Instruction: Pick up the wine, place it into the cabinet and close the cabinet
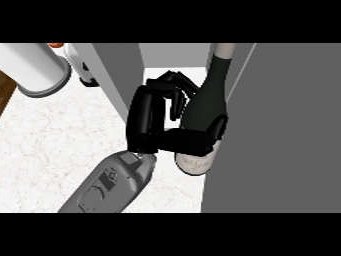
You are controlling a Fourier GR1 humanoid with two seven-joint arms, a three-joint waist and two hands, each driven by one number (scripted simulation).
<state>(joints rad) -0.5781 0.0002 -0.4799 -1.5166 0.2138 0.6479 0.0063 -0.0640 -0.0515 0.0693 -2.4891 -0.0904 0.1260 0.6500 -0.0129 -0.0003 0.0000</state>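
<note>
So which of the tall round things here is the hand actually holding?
The dark wine bottle, gripped by the hand at the cabinet opening. The white cylinder stands untouched at upper left.

wine bottle (206, 107) betw cabinet walls (121, 75), hand (158, 120) at its left, roll (33, 67) far left

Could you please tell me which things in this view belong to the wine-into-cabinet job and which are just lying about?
Part of the job:
- wine bottle, dark, upright
- hand curled round the bottle
- cabinet, its grey panels either side of the bottle

Just lying about:
- white cylinder at the far left
- small white item behind it
</note>
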